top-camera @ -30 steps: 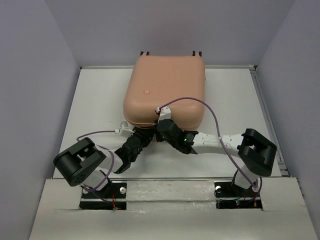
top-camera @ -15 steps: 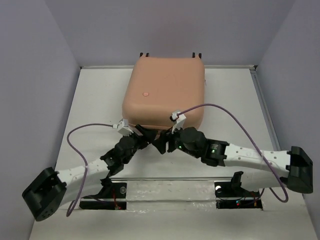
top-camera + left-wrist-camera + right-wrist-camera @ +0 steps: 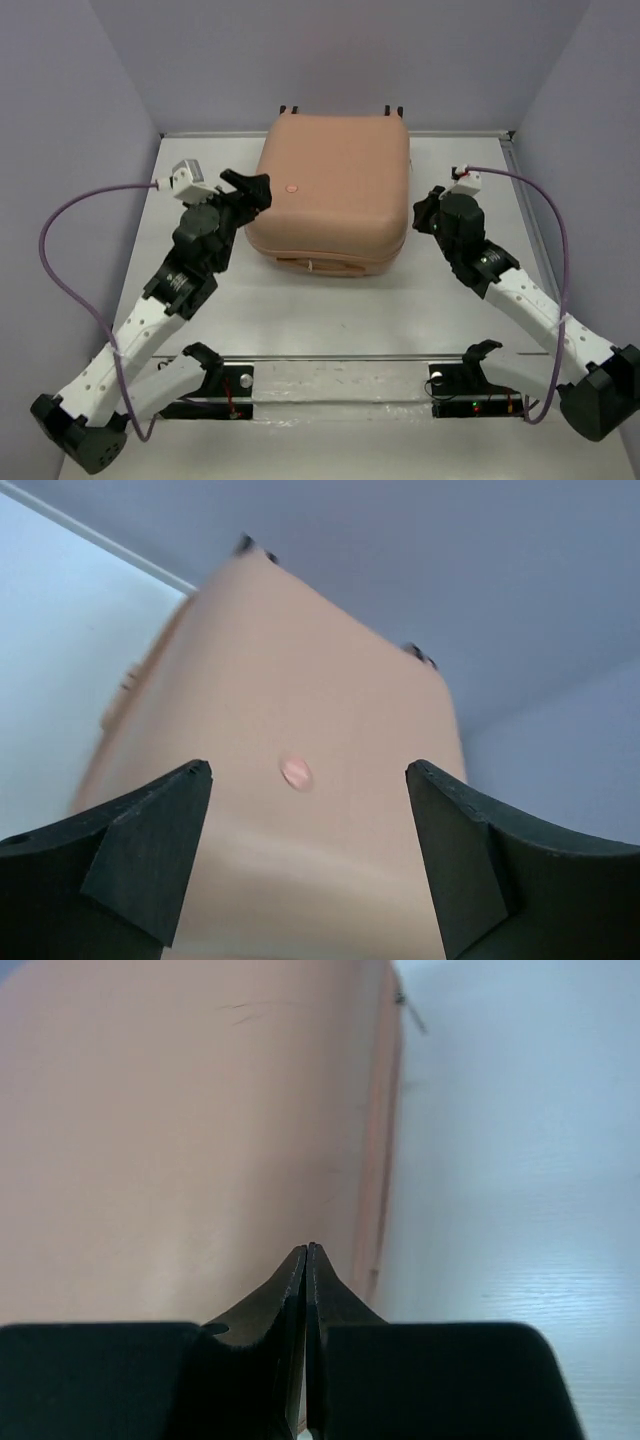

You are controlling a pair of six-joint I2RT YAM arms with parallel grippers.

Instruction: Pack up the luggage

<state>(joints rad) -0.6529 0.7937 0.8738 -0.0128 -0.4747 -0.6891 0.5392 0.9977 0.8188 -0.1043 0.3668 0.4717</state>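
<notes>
Both jaws have swung outward from the near edge: the closed suitcase (image 3: 335, 180) lies between your wide left jaws and shut right jaws. Lid's down; next probably means squeezing both sides.

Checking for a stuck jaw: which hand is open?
The left hand; its fingers stand wide apart before the suitcase, while those of the right hand press together.

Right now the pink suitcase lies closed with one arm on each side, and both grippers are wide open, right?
Not quite. Only the left gripper is open; the right gripper is shut, jaws pressed together in the right wrist view. The suitcase is indeed closed between them.
</notes>
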